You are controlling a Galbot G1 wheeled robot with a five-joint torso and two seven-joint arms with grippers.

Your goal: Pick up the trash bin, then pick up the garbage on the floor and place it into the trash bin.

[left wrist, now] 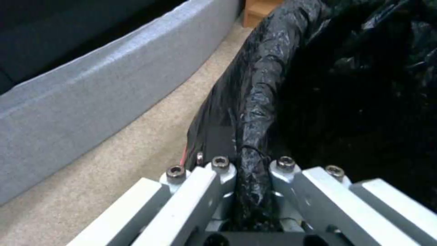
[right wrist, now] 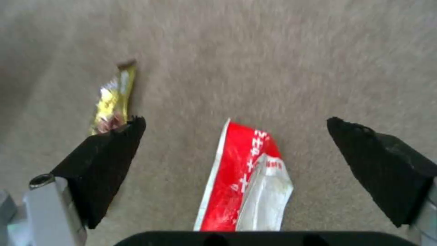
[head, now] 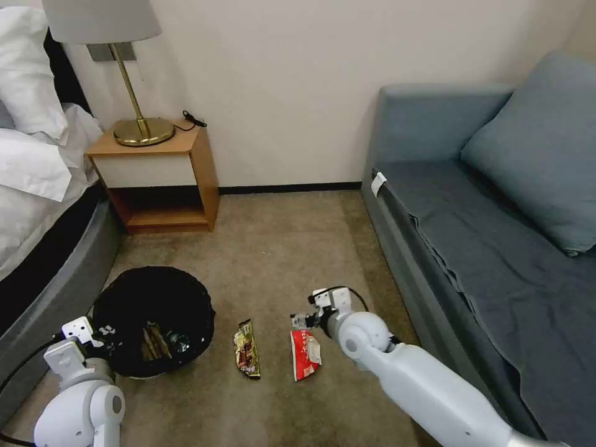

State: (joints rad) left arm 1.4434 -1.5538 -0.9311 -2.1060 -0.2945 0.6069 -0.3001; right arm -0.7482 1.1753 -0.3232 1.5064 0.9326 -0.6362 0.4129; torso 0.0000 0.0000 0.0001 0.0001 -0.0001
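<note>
Hovering over red-white packet [right wrist: 243, 177]: right gripper [right wrist: 237, 147], fingers [right wrist: 102, 164] spread wide, packet on carpet between them, untouched. To do well: descend straight, straddle packet's narrow width, pinch raised crumpled white end, avoid scraping carpet.

Left gripper [left wrist: 252, 191] clamped on trash bin [head: 152, 320] rim at bin's 8 o'clock; bin stands at packet's 9 o'clock, gold-brown wrapper [head: 246, 349] between. Head view alone shows scraps already inside bin; left wrist view alone shows black liner pinched between fingers.
</note>
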